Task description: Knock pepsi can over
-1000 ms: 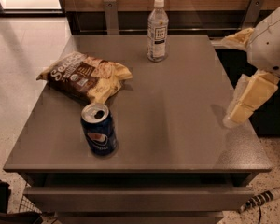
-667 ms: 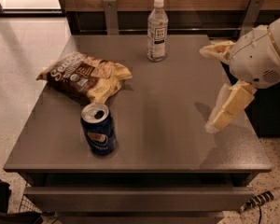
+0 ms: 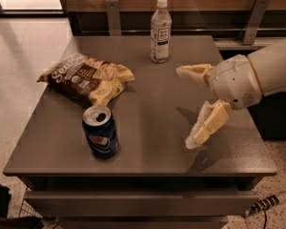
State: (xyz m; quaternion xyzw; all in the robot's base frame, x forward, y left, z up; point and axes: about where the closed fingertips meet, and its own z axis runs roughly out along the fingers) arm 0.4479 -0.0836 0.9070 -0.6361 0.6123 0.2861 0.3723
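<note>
1. The can [image 3: 101, 133] stands upright near the front-left corner of the surface [image 3: 148, 151].
2. The end effector [image 3: 185, 106] hangs near the right edge, fingers spread wide, well apart from the can.
3. Approach step, I judge; next, sweep left into the can's upper side.

Arm [image 3: 274, 68] behind claw [image 3: 186, 106], beyond right edge

Near left, pepsi can [image 3: 101, 137]: round Pepsi logo. Far left, chip bag [image 3: 86, 78]: "Sens…", remainder illegible. Right: gripper [image 3: 194, 106], fingers apart.
</note>
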